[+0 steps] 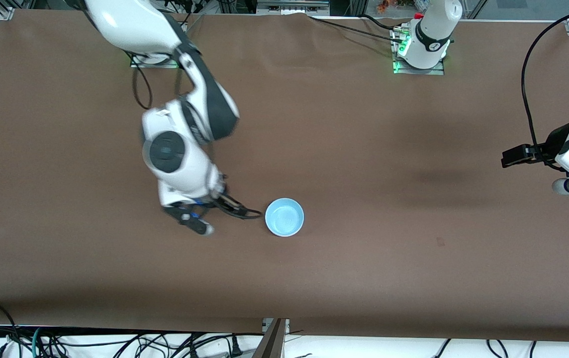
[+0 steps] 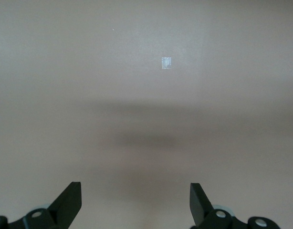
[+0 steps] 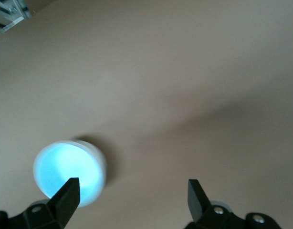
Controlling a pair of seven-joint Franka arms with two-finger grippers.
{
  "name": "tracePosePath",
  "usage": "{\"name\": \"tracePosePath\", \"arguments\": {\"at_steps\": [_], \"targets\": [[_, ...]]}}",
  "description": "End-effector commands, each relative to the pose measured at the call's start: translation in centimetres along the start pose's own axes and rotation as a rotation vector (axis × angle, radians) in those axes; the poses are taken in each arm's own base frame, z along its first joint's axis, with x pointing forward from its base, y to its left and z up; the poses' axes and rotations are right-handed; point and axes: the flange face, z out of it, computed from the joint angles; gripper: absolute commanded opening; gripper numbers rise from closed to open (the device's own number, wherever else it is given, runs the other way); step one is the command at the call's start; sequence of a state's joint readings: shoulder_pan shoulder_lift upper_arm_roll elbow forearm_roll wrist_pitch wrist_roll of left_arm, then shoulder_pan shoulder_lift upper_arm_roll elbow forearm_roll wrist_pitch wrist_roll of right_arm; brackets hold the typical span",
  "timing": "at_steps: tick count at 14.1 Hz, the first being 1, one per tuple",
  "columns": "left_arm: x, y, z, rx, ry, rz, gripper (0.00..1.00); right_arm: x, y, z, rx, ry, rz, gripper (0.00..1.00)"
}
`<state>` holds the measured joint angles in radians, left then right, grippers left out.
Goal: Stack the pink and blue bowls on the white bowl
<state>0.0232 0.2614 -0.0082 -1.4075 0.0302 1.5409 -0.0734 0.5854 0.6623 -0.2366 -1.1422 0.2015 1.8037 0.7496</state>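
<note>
The light blue bowl point(image 1: 284, 217) stands upright on the brown table point(image 1: 364, 149), about mid-table. It also shows in the right wrist view point(image 3: 65, 172), with a pale outer wall. No pink bowl and no white bowl show on their own in any view. My right gripper point(image 1: 200, 219) hangs well above the table beside the blue bowl, toward the right arm's end. It is open and empty point(image 3: 132, 200), with one fingertip point(image 3: 68, 191) in front of the bowl's rim. My left gripper point(image 1: 516, 155) waits at the left arm's end of the table, open and empty over bare table point(image 2: 135, 200).
A small pale tape mark point(image 1: 439, 242) lies on the table nearer the front camera than the left gripper; it also shows in the left wrist view point(image 2: 166, 62). Cables run along the table's edges by the arm bases.
</note>
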Motion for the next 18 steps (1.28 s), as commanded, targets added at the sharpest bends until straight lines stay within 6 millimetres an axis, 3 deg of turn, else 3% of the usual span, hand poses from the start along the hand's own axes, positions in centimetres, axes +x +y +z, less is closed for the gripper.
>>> {"name": "tracePosePath", "arguments": {"at_steps": [1, 3, 5, 7, 11, 15, 18], "targets": [[0.4, 0.2, -0.4, 0.004, 0.009, 0.008, 1.0, 0.5, 8.2, -6.6, -0.025, -0.072, -0.182, 1.0], [0.4, 0.1, -0.5, 0.005, 0.01, 0.003, 1.0, 0.0, 14.6, -10.6, -0.021, -0.12, -0.241, 1.0], [0.4, 0.1, -0.5, 0.005, 0.01, 0.003, 1.0, -1.1, 20.1, -12.9, -0.006, -0.141, -0.287, 1.0], [0.4, 0.1, -0.5, 0.005, 0.012, 0.003, 1.0, -1.2, 23.0, -14.3, -0.033, -0.12, -0.328, 1.0], [0.4, 0.1, -0.5, 0.005, 0.012, 0.003, 1.0, -1.3, 25.5, -16.6, -0.067, -0.091, -0.41, 1.0], [0.5, -1.1, -0.5, 0.005, 0.013, -0.006, 1.0, -1.1, 24.9, -17.3, -0.081, -0.067, -0.436, 1.0], [0.5, -0.4, -0.6, 0.005, 0.015, -0.004, 1.0, -1.1, 24.6, -17.4, -0.079, -0.059, -0.437, 1.0]]}}
